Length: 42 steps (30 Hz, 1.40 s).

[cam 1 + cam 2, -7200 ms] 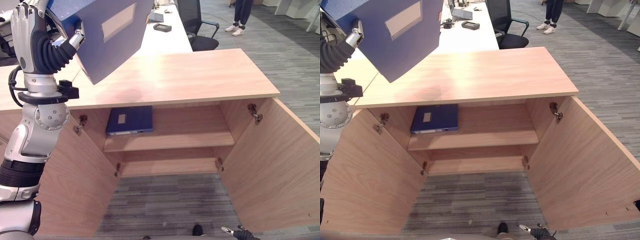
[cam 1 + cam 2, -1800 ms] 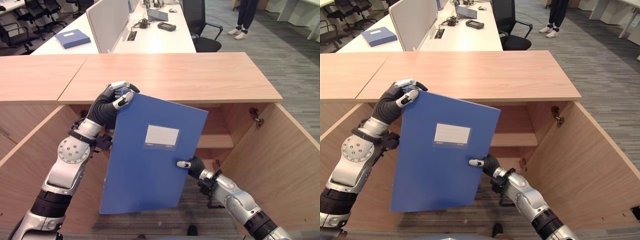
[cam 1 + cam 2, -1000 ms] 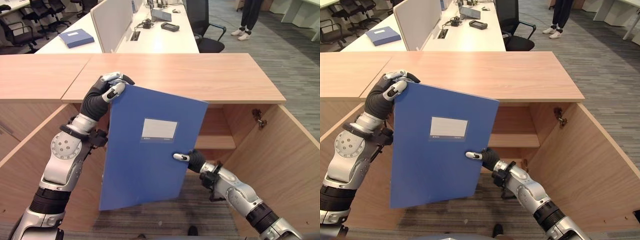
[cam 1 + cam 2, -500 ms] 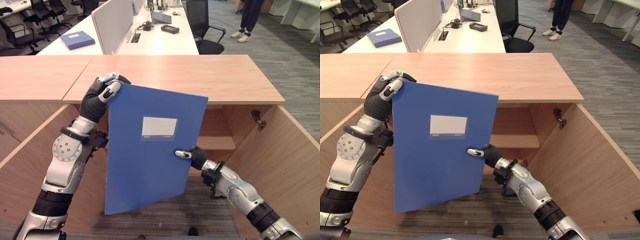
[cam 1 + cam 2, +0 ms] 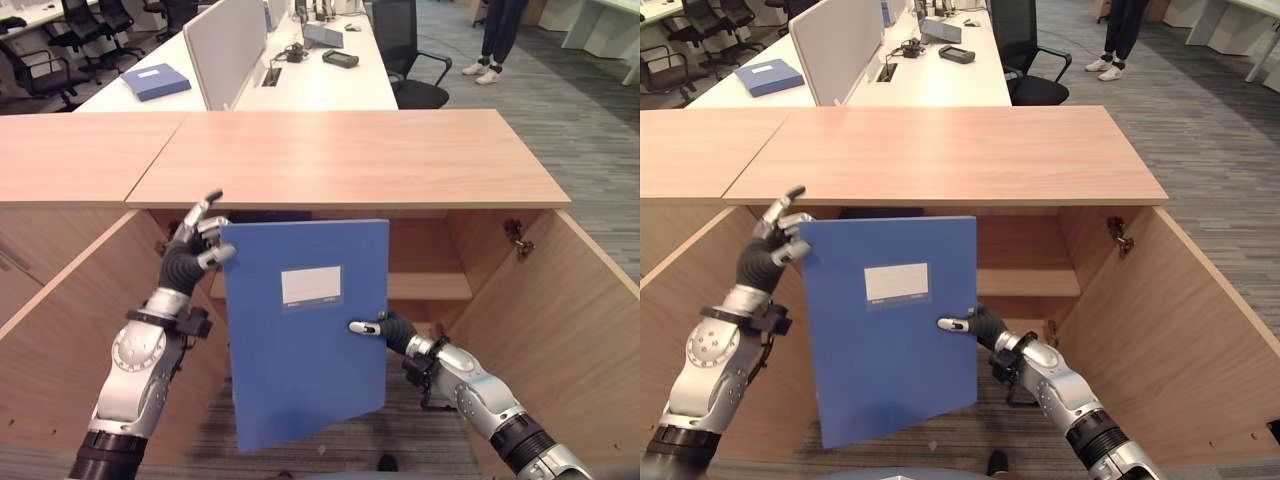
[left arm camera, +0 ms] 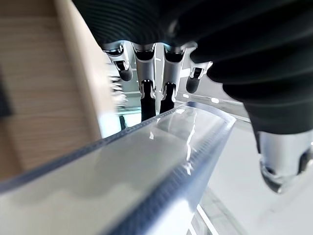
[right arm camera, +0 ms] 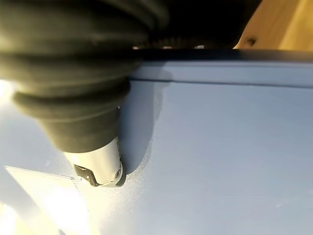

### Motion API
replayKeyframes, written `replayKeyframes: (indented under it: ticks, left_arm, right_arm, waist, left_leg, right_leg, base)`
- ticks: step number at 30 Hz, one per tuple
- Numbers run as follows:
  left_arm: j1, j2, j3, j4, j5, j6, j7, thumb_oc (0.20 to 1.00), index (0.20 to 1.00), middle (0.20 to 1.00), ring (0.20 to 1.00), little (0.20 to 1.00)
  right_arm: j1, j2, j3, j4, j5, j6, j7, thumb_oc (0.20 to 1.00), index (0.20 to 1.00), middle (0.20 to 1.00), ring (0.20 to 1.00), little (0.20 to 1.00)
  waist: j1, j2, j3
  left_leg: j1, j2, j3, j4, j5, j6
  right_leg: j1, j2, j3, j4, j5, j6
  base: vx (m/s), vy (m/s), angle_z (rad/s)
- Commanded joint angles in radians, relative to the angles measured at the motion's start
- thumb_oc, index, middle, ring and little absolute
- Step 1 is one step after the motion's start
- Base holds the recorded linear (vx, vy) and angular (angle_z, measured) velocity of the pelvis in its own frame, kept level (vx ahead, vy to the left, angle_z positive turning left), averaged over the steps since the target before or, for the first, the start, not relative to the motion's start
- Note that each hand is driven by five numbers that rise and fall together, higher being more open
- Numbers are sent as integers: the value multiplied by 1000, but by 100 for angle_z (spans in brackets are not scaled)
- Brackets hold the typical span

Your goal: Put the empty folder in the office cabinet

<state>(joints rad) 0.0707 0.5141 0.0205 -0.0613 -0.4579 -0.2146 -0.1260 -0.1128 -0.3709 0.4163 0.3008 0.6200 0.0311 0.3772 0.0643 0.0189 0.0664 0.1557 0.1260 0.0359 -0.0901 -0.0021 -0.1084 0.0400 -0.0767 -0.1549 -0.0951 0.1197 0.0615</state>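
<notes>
A: Cabinet (image 5: pixel 350 160) interior, access?

B: Both doors swung wide; opening unobstructed at right, shelf (image 5: pixel 430 287) bare there.

A: Obstructions?

B: One blue folder (image 5: pixel 305 330), upright, held across the left and middle of the opening. A dark item (image 5: pixel 268 216) lies on the shelf's left, behind its top edge.

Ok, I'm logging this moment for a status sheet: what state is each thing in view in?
blue folder: closed, upright, held in front of the cabinet
left hand: fingers spread at the folder's top left corner
right hand: thumb pinching the folder's right edge
office cabinet: both doors open
cabinet shelf: bare at its right end
</notes>
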Motion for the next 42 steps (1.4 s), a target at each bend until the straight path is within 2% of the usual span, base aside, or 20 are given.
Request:
replayKeyframes:
  ticks: [1, 7, 11, 14, 19, 21, 25, 31, 33, 35, 36, 37, 38, 39, 42]
  left_arm:
    - [-61, 28, 47, 23, 15, -45, 12, 1000, 1000, 1000, 1000, 1000]
    - [31, -17, 54, 125, -6, -20, -8, 1000, 1000, 1000, 1000, 1000]
    - [73, -31, 14, 238, 33, 4, -21, 1000, 1000, 1000, 1000, 1000]
    - [80, -40, -8, 314, 58, 14, -17, 1000, 1000, 1000, 1000, 1000]
    - [74, -92, -94, 532, 110, 34, -9, 1000, 1000, 1000, 1000, 1000]
    - [71, -101, -106, 559, 109, 36, -6, 1000, 1000, 1000, 1000, 1000]
    - [64, -136, -187, 709, 148, 53, 18, 1000, 1000, 1000, 1000, 1000]
    - [54, -174, -266, 817, 169, 68, 48, 1000, 1000, 1000, 1000, 1000]
    - [50, -183, -294, 859, 174, 65, 74, 1000, 1000, 1000, 1000, 1000]
    - [22, -187, -312, 876, 158, 61, 98, 1000, 1000, 1000, 1000, 1000]
    - [10, -195, -310, 894, 144, 60, 111, 1000, 1000, 1000, 1000, 1000]
    - [9, -194, -306, 899, 141, 58, 117, 1000, 1000, 1000, 1000, 1000]
    - [-1, -198, -306, 915, 146, 62, 112, 1000, 1000, 1000, 1000, 1000]
    - [0, -198, -304, 926, 156, 63, 110, 1000, 1000, 1000, 1000, 1000]
    - [7, -199, -300, 941, 169, 67, 107, 1000, 1000, 1000, 1000, 1000]
  right_arm:
    - [-18, 32, -42, 15, -51, -59, -50, 200, 200, 200, 200, 200]
    - [41, 66, -98, 173, -110, -53, -93, 200, 200, 200, 200, 200]
    - [51, 89, -137, 258, -103, -62, -133, 200, 200, 200, 200, 200]
    - [51, 99, -155, 296, -86, -67, -157, 200, 200, 200, 200, 200]
    - [15, 136, -235, 377, 26, -101, -228, 200, 200, 200, 200, 200]
    - [4, 141, -248, 385, 43, -109, -242, 200, 200, 200, 200, 200]
    - [-93, 180, -336, 458, 198, -168, -333, 200, 200, 200, 200, 200]
    - [-247, 209, -408, 535, 385, -251, -420, 200, 200, 200, 200, 200]
    - [-379, 184, -469, 574, 473, -316, -479, 200, 200, 200, 200, 200]
    - [-470, 139, -536, 605, 535, -363, -522, 200, 200, 200, 200, 200]
    - [-510, 71, -610, 654, 592, -392, -560, 200, 200, 200, 200, 200]
    - [-515, 47, -640, 662, 610, -406, -574, 200, 200, 200, 200, 200]
    - [-515, 8, -681, 683, 641, -414, -591, 200, 200, 200, 200, 200]
    - [-516, -2, -698, 688, 647, -416, -598, 200, 200, 200, 200, 200]
    - [-504, -16, -729, 696, 657, -419, -610, 200, 200, 200, 200, 200]
  waist:
    - [-4, -43, 16]
    - [3, -38, 24]
    - [10, -33, 33]
    - [11, -30, 36]
    - [19, -14, 47]
    - [22, -11, 49]
    - [44, 3, 55]
    - [83, 19, 72]
    - [117, 34, 102]
    - [142, 41, 147]
    - [134, 41, 143]
    - [126, 42, 141]
    - [100, 47, 122]
    - [87, 52, 111]
    - [79, 59, 93]
  left_leg:
    - [-20, -14, -45, 3, -54, -5]
    - [-28, -17, -56, 3, -51, -4]
    - [-38, -18, -64, 3, -46, -4]
    - [-42, -19, -70, 3, -43, -4]
    - [-55, -20, -93, 3, -35, -5]
    - [-57, -19, -98, 3, -33, -6]
    - [-71, -13, -122, 3, -23, -13]
    - [-99, 2, -154, 5, -5, -27]
    - [-139, 16, -173, 23, 12, -40]
    - [-225, 10, -183, 87, 28, -64]
    - [-304, 5, -108, 134, 36, -55]
    - [-311, 22, -43, 151, 32, -55]
    - [-295, 73, 122, 157, 37, -52]
    - [-280, 95, 188, 152, 43, -53]
    - [-255, 107, 227, 135, 44, -66]
  right_leg:
    - [126, -93, -36, 31, -161, 99]
    - [121, -92, -44, 32, -160, 99]
    - [120, -92, -51, 31, -159, 99]
    - [119, -91, -56, 32, -161, 98]
    - [119, -88, -75, 40, -171, 95]
    - [119, -86, -79, 41, -174, 93]
    - [121, -76, -104, 48, -188, 85]
    - [117, -56, -127, 40, -201, 71]
    - [102, -38, -140, 29, -208, 60]
    - [92, -45, -176, 24, -219, 53]
    - [67, -66, -237, 24, -213, 54]
    - [69, -74, -258, 29, -218, 53]
    - [59, -89, -310, 49, -222, 52]
    - [60, -93, -334, 59, -222, 51]
    - [79, -98, -340, 73, -244, 54]
  base:
    - [4, 9, 4]
    - [-1, -1, 7]
    - [0, 0, 0]
    - [-9, -16, 8]
    - [-7, -16, 14]
    - [-9, -26, 15]
    - [-6, -52, 18]
    - [-19, -62, 22]
    - [-119, -103, 22]
    - [-198, -14, 67]
    - [-127, 51, 148]
    - [-74, 136, 176]
    - [23, 127, 145]
    - [126, 165, 115]
    - [138, 84, 102]
